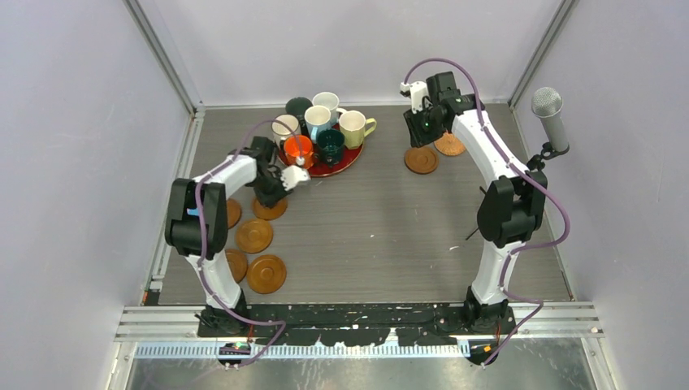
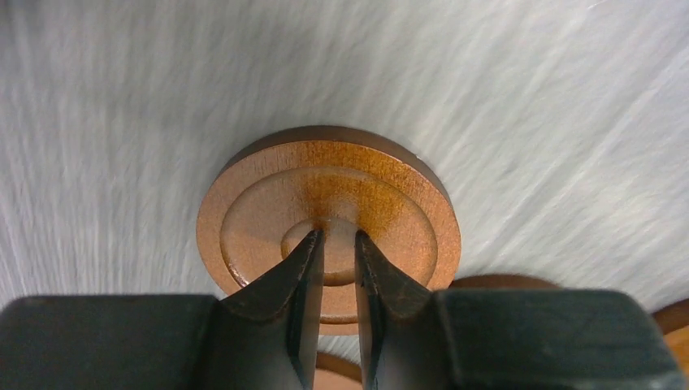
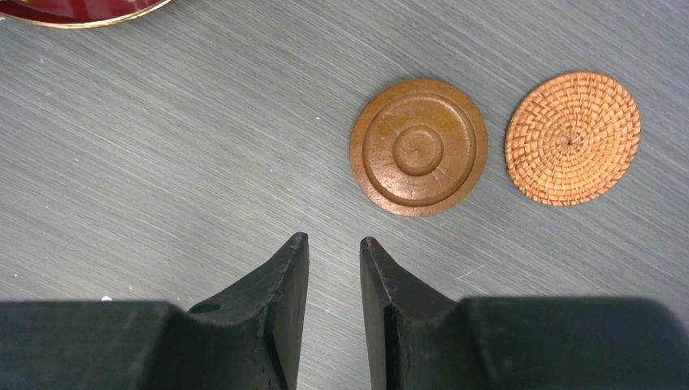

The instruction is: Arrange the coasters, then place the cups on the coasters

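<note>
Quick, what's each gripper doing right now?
Left gripper: closed, fingers on a coaster, at its middle; whether it is gripped cannot be told.
Right gripper: slightly open, holding nothing.

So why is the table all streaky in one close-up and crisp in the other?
Left wrist view: the table smears into streaks, likely motion blur, while the coaster at the left pincer tips is sharp. Right wrist view: crisp throughout, wooden coaster and woven coaster in focus. Top view: even light, faint shadows.
</note>
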You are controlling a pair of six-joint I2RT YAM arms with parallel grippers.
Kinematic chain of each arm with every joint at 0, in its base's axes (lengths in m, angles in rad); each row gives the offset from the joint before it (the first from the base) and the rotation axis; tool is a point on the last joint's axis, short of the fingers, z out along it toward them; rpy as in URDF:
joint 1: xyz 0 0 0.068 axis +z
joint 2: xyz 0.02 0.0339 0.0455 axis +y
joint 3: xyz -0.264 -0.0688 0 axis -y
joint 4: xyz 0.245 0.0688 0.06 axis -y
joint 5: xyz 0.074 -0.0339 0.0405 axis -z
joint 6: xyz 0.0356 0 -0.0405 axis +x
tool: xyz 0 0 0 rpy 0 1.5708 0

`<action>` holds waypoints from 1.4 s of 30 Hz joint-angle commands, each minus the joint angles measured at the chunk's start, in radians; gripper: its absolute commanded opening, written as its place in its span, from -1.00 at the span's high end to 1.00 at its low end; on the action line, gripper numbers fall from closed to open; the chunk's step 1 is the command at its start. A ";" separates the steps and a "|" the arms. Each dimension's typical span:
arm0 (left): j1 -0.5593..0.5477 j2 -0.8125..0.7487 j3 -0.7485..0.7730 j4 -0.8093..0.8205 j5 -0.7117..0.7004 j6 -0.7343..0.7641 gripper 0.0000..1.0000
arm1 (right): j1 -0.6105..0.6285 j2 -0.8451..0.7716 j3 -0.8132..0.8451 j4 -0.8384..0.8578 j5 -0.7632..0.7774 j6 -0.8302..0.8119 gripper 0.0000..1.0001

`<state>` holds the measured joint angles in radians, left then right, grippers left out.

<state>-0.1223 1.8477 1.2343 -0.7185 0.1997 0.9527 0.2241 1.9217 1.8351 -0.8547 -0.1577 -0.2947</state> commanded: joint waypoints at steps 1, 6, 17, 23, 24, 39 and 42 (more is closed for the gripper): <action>-0.139 -0.026 -0.066 -0.063 0.044 0.013 0.53 | -0.031 -0.063 -0.004 -0.003 -0.017 0.024 0.30; -0.318 0.012 -0.024 -0.016 0.037 -0.066 0.53 | -0.074 -0.063 -0.017 -0.012 -0.036 0.051 0.31; -0.499 0.322 0.423 -0.034 0.066 -0.239 0.52 | -0.150 -0.068 -0.050 -0.011 -0.048 0.071 0.31; -0.503 0.309 0.588 -0.095 0.146 -0.328 0.51 | -0.156 -0.069 -0.053 0.000 -0.061 0.079 0.31; -0.501 0.280 0.593 -0.097 0.157 -0.343 0.51 | -0.154 -0.069 -0.055 0.005 -0.073 0.086 0.31; -0.101 -0.314 0.192 -0.143 0.259 -0.547 0.49 | 0.167 0.050 -0.035 0.136 -0.087 0.131 0.37; 0.007 -0.371 0.145 -0.186 0.277 -0.571 0.49 | 0.264 0.082 -0.029 0.156 -0.069 0.118 0.40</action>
<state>-0.1982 1.5291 1.4368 -0.8299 0.4282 0.4343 0.3901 1.9682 1.7821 -0.7589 -0.2340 -0.1772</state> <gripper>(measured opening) 0.254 0.310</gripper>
